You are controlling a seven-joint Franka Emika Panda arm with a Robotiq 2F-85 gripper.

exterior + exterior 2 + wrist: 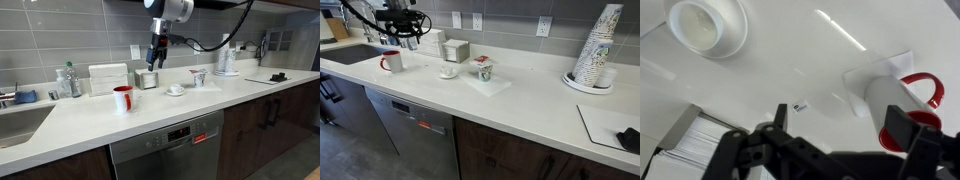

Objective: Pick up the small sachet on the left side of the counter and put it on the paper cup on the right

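Gripper [838, 128] with jaws spread and empty, hovering above white counter [235, 98], small sachet [798, 106] lying flat near red-handled cup [122, 98], paper cup [199, 77] well beyond red-handled cup.

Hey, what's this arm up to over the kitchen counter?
A robot arm holds its gripper, open and empty, above the white counter. Just below it lies a small sachet, not yet picked up. It is meant to end up on the paper cup, which stands further along, past the white cup and saucer.

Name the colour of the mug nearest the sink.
The mug is white, red inside; clearest in an exterior view.
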